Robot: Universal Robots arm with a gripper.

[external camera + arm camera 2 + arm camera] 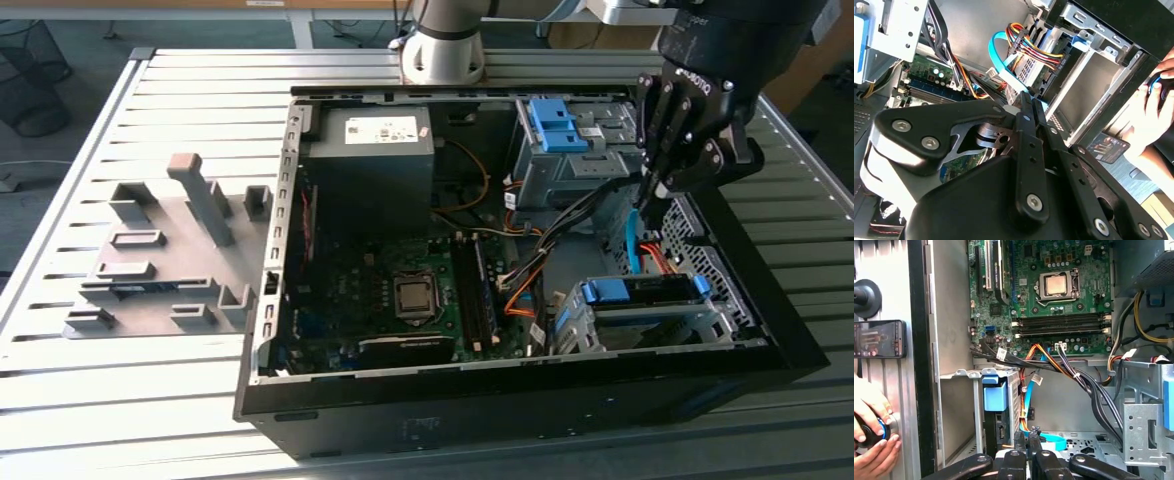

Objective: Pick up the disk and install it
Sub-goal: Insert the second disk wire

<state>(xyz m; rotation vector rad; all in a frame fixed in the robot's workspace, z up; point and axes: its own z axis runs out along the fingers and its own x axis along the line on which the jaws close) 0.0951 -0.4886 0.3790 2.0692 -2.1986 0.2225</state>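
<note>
The disk (641, 291) appears to sit in the lower grey cage (641, 332) at the open computer case's near right corner. Its blue frame end and a dark strip show above the cage. In both wrist views that blue end (995, 396) (1081, 41) caps the cage. My gripper (651, 195) hangs above and just behind the cage, inside the case's right side. Its fingers are shut together with nothing between them in both wrist views (1028, 100) (1032, 432). A light blue flat cable (626, 238) runs close past the fingertips.
A black box with a white sticker (367, 160) fills the case's back left. A second cage with a blue clip (558, 125) stands at the back. Cable bundles (574, 215) cross the motherboard (400, 290). A grey fixture (160, 260) lies on the table. A person's hands (871, 425) rest outside the case.
</note>
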